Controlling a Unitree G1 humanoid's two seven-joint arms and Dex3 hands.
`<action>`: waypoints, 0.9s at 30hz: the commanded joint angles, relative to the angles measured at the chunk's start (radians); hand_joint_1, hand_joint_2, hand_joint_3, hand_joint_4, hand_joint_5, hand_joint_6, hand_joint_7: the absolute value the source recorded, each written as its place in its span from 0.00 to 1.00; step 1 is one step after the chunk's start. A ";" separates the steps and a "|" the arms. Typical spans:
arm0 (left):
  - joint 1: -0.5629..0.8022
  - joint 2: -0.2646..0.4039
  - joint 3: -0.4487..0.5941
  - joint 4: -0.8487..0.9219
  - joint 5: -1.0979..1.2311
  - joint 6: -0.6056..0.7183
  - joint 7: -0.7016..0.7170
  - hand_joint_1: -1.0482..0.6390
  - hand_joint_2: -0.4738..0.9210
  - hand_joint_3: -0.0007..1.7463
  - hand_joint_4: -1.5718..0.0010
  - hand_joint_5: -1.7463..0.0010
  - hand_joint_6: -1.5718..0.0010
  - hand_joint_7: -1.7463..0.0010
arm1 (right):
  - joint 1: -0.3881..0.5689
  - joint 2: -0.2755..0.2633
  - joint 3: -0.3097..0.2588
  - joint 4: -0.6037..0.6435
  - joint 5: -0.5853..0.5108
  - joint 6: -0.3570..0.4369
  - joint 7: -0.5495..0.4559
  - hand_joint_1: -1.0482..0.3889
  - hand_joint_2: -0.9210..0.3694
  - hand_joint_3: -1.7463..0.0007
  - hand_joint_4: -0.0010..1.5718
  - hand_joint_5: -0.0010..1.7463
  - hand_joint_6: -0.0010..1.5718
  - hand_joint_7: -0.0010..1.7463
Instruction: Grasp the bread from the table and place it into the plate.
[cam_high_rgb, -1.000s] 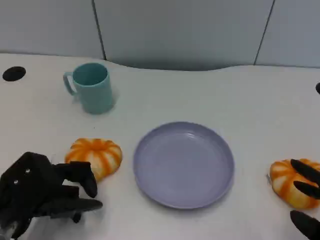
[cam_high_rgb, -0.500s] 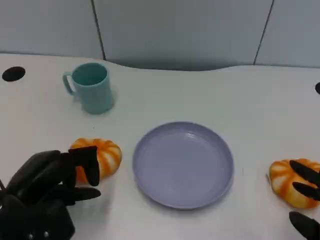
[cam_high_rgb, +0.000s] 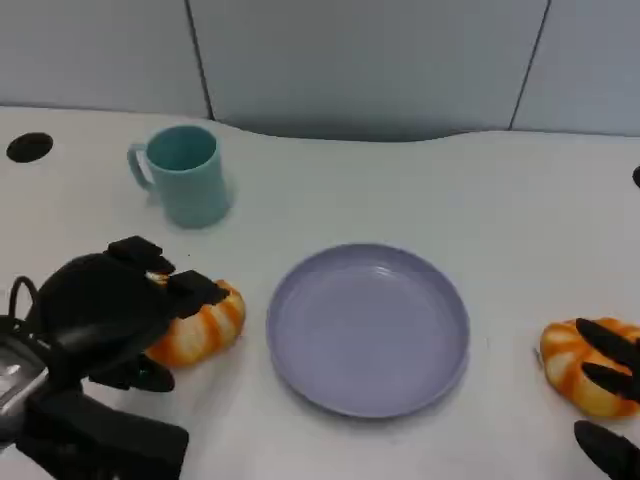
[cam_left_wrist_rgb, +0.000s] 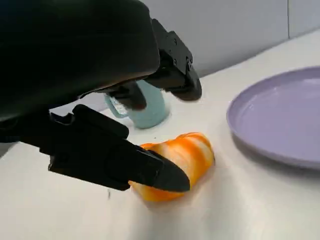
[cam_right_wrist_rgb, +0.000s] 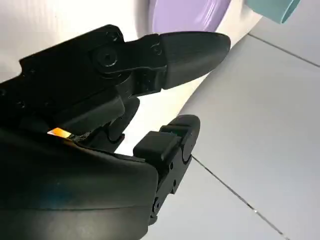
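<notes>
Two orange-and-white striped breads lie on the white table. The left bread (cam_high_rgb: 203, 326) (cam_left_wrist_rgb: 184, 156) sits left of the empty lilac plate (cam_high_rgb: 368, 328) (cam_left_wrist_rgb: 280, 125). My left hand (cam_high_rgb: 108, 312) (cam_left_wrist_rgb: 90, 75) hovers over this bread's left part, fingers apart: the thumb lies low beside the bread and the other fingers arch above it without closing. The right bread (cam_high_rgb: 574, 366) lies right of the plate. My right hand (cam_high_rgb: 610, 395) (cam_right_wrist_rgb: 100, 125) is at its near right side, fingers spread over its edge.
A teal mug (cam_high_rgb: 185, 176) (cam_left_wrist_rgb: 150, 112) stands behind the left bread, close to my left hand's far side. A grey panelled wall runs behind the table. A black round hole (cam_high_rgb: 28, 147) marks the far left of the tabletop.
My left hand has come forward from the near left and now sits over the left bread, hiding its left part. The right hand and both breads have stayed put.
</notes>
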 joint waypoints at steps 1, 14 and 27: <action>-0.092 0.023 -0.065 0.068 0.051 0.047 -0.059 0.16 1.00 0.00 1.00 0.96 0.93 1.00 | 0.005 0.002 0.002 -0.018 0.003 0.022 0.002 0.48 0.00 0.81 0.57 0.00 0.41 0.00; -0.421 -0.124 -0.268 0.571 0.041 0.123 -0.168 0.19 0.90 0.00 1.00 1.00 1.00 1.00 | 0.009 -0.003 -0.004 -0.022 0.003 0.014 0.005 0.48 0.00 0.81 0.57 0.01 0.40 0.00; -0.572 -0.245 -0.477 1.012 0.098 0.108 0.102 0.14 1.00 0.15 0.98 0.99 0.99 1.00 | 0.023 0.001 -0.008 -0.041 -0.007 0.012 0.002 0.49 0.00 0.80 0.55 0.00 0.40 0.00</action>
